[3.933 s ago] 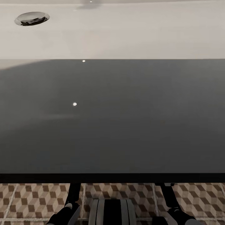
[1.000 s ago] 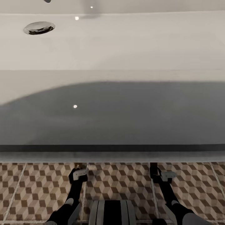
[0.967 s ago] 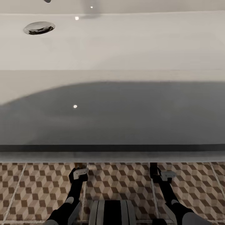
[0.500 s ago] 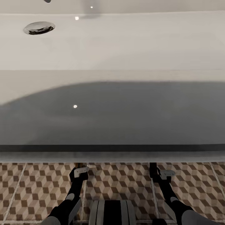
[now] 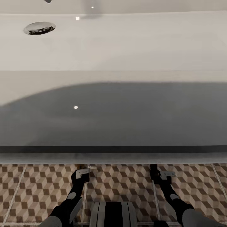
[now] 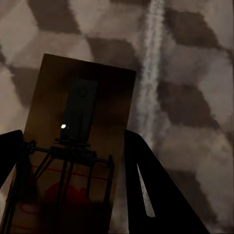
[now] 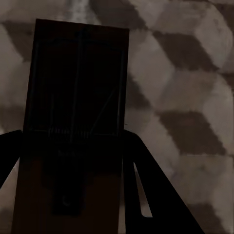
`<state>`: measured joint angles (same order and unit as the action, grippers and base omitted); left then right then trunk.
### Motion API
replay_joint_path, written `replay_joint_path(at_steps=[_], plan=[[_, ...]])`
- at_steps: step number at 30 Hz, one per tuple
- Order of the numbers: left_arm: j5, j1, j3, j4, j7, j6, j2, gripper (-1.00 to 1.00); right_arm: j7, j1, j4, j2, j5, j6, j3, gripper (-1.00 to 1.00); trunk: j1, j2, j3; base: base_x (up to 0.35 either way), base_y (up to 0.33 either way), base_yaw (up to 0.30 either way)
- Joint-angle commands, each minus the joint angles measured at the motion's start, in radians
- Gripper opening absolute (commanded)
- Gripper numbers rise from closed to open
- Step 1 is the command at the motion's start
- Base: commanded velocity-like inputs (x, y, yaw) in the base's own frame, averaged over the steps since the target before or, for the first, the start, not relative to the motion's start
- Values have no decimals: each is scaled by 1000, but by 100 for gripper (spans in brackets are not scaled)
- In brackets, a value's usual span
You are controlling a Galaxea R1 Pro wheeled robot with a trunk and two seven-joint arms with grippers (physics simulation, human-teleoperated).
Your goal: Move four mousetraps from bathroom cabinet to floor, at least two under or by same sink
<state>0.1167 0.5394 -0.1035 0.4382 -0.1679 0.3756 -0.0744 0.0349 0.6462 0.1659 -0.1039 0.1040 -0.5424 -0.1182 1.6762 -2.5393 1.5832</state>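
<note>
Head view: the upper part is taken up by the sink [image 5: 126,47], a wide white basin whose round chrome drain [image 5: 39,27] is seen toward 11 o'clock, with a grey shadow spread over its near half and a dark front edge running across. Below that edge, at 6 o'clock, a strip of the bathroom floor [image 5: 123,183] is shown, tiled in a brown, beige and cream cube pattern with pale grout lines. Two dark arms are reached forward and down toward the sink's front edge: the left gripper [image 5: 82,172] is seen at about 7 o'clock, the right gripper [image 5: 164,174] at about 5 o'clock, both low over the tiles and just before the sink front. In the left wrist view, a mousetrap [image 6: 80,146], a tan-brown board with dark wire, a dark plate and a red mark, is seen between the two dark fingers [image 6: 151,190], which lie along its long edges; the jaws are closed narrowly on it, with the cube-patterned tiles close beyond. In the right wrist view, a second mousetrap [image 7: 73,122], deep in shadow, is likewise flanked by that gripper's dark fingers [image 7: 146,190], narrowly closed against its sides, over the same tiling. Whether either board touches the floor cannot be told.
</note>
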Motion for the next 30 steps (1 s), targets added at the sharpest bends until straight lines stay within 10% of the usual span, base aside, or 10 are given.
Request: replay_joint_path(at_steps=[1,16,30], plan=[[8,7,-8,1,-7,-49,1,-100,1,3,2,0,13,17,-9,-100,0,0,0,0,0,0],[7,35,-8,22,-14,-200,-27,-100,-2,18,27,0,-2,195,-9,-100,0,0,0,0,0,0],[9,39,-7,42,-16,-220,-26,-100,-7,21,63,0,-2,191,-7,-100,0,0,0,0,0,0]])
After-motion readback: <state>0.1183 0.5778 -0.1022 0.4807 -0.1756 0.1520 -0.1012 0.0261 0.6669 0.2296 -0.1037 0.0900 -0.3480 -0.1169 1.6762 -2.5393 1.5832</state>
